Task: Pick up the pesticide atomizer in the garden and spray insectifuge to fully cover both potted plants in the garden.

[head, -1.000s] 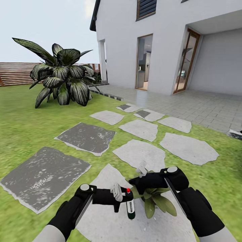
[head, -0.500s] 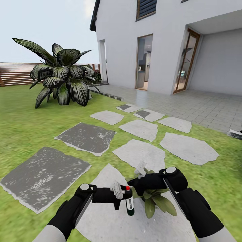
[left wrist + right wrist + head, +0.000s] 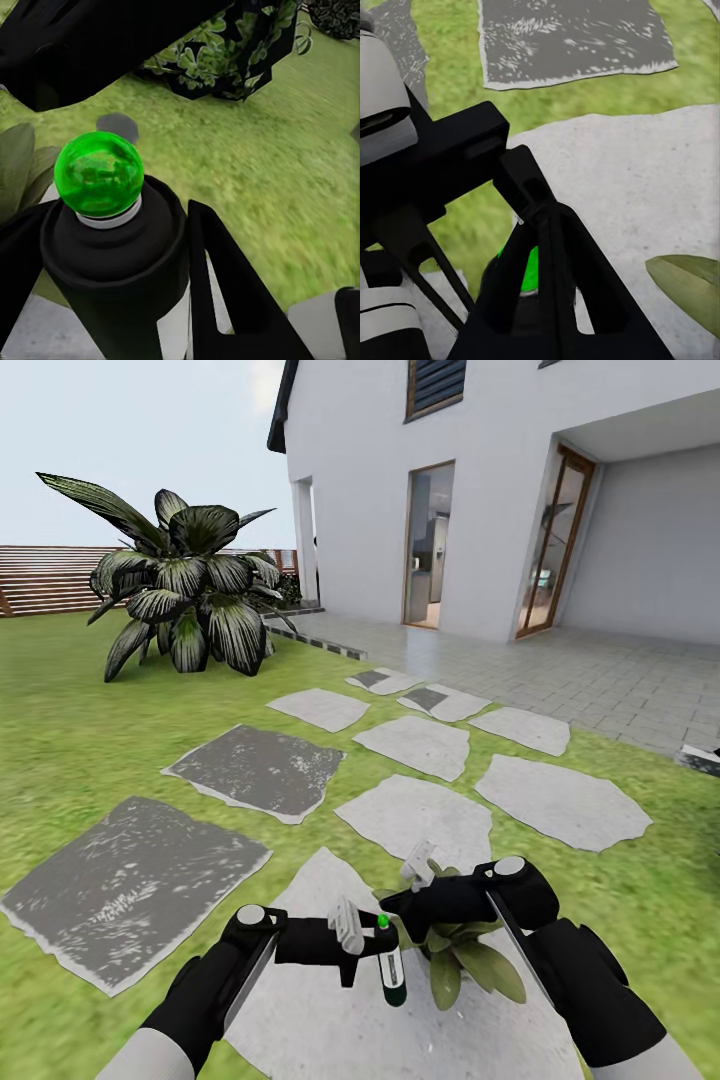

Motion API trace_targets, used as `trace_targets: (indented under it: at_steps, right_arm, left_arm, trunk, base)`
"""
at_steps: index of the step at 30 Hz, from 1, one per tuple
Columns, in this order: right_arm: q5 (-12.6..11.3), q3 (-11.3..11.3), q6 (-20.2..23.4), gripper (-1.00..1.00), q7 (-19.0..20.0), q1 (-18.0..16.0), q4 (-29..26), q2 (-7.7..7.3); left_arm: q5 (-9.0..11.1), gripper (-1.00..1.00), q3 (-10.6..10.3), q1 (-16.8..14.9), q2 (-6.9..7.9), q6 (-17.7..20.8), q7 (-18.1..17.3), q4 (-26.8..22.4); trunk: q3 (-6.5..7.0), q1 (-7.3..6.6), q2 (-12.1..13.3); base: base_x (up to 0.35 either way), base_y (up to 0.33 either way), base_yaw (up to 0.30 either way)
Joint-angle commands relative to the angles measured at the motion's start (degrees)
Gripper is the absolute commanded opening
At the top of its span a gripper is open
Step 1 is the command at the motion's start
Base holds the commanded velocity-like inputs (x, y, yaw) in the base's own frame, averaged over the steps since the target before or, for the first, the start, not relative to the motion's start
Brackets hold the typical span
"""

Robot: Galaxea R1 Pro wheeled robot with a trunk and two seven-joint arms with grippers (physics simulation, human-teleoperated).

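Rough grey stone (image 3: 330, 880) underlies slim green-tipped atomizer (image 3: 391, 970) in left tool (image 3: 362, 940).

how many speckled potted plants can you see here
1. The potted plant sits on the stepping stone under the right arm, beside the atomizer in the left gripper. The arm hides part of it; a second may be out of frame.

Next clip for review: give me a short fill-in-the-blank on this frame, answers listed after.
1. The left gripper is shut on the pesticide ____.
2. The ball on top of the atomizer is coloured ____.
3. The potted plant stands on a grey stepping ____.
4. The right gripper has its fingers pressed ____.

Missing words: atomizer; green; stone; together
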Motion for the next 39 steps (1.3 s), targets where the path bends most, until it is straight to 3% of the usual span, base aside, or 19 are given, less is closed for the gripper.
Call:
trace_targets:
  at_steps: [1, 6, 9, 13, 18, 21, 22, 25, 28, 31, 33, 35, 36, 39]
  right_arm:
    - [0.63, 0.02, 0.11, -1.00, 0.50, -0.05, -0.07, -0.02]
    - [0.61, -0.26, 0.11, -1.00, 0.62, -0.05, -0.48, -0.22]
    - [0.78, -0.64, 0.11, -1.00, 1.23, -0.07, -1.08, -0.14]
    - [1.14, -2.28, -0.03, -1.00, 0.98, -0.13, -1.22, -0.08]
    - [1.31, -8.05, -0.05, -1.00, -1.29, -0.14, -1.14, -0.03]
    - [1.15, -9.86, -0.07, -1.00, -3.03, -0.22, -1.22, -0.20]
    - [1.13, -12.00, -0.02, -1.00, -3.34, -0.27, -1.26, -0.22]
    - [1.30, -16.82, 0.09, -1.00, -3.58, -0.30, -1.67, -0.17]
    - [1.36, -18.58, 0.15, -1.00, -3.64, -0.34, -2.26, -0.36]
    - [1.27, -23.47, 1.21, -1.00, -3.62, -0.62, -2.96, -0.64]
    - [1.28, -27.37, 4.72, -1.00, -3.65, -1.13, -3.67, -0.83]
    - [1.34, -28.89, 7.53, -1.00, -3.70, -1.80, -4.02, -0.91]
    - [1.38, -29.46, 8.72, 1.00, -3.72, -2.20, -4.15, -0.94]
    - [1.54, -30.21, 10.48, 1.00, -3.75, -2.82, -4.29, -0.97]
  left_arm:
    - [0.01, -1.00, 0.07, -0.09, -0.07, 0.64, -0.01, -0.04]
    - [-0.06, -1.00, 0.47, -0.17, -0.06, 0.72, 0.16, -0.01]
    - [-0.13, -1.00, 2.01, -0.18, 0.10, 0.65, 0.17, 0.29]
    - [0.28, -1.00, 2.75, -0.19, 0.15, 2.45, 0.03, 0.85]
    - [0.21, -1.00, 2.61, -0.14, 0.44, 6.40, -0.58, 1.07]
    - [-0.15, -1.00, 2.37, -0.12, 0.65, 6.91, -0.61, 1.09]
    - [-0.06, -1.00, 2.33, -0.11, 0.59, 7.08, -0.67, 1.10]
    - [0.67, -1.00, 2.69, 0.00, 0.19, 7.80, -0.45, 1.57]
    - [2.45, -1.00, 3.24, 0.14, 0.01, 9.25, 0.63, 2.54]
    - [3.35, -1.00, 3.72, 0.35, -0.43, 10.40, 5.13, 3.24]
    - [3.74, -1.00, 3.86, 1.25, -0.95, 11.03, 10.00, 3.83]
    - [3.97, -1.00, 3.93, 2.02, -1.26, 12.11, 13.51, 4.46]
    - [3.98, -1.00, 3.94, 2.33, -1.57, 13.19, 16.09, 4.70]
    - [4.16, -1.00, 3.93, 2.82, -2.30, 17.58, 26.70, 5.14]
  trunk:
    - [-0.06, -0.01, -0.02]
    - [-0.06, -0.01, -0.02]
    - [-0.06, -0.01, -0.02]
    - [-0.06, -0.01, -0.02]
    - [-0.06, -0.01, -0.02]
    - [-0.06, -0.01, -0.02]
    - [-0.06, -0.01, -0.02]
    - [-0.06, -0.01, -0.02]
    - [-0.06, -0.01, -0.02]
    - [-0.06, -0.01, -0.02]
    - [-0.06, -0.01, -0.02]
    - [-0.06, -0.01, -0.02]
    - [-0.06, -0.01, -0.02]
    - [-0.06, -0.01, -0.02]
  base:
    - [0.000, 0.000, 0.000]
    - [0.000, 0.000, 0.000]
    - [0.000, 0.000, 0.000]
    - [0.000, 0.000, 0.000]
    - [0.000, 0.000, 0.000]
    - [0.000, 0.000, 0.000]
    - [0.000, 0.000, 0.000]
    - [0.000, 0.000, 0.000]
    - [0.000, 0.000, 0.000]
    - [0.000, 0.000, 0.000]
    - [0.000, 0.000, 0.000]
    - [0.000, 0.000, 0.000]
    - [0.000, 0.000, 0.000]
    - [0.000, 0.000, 0.000]
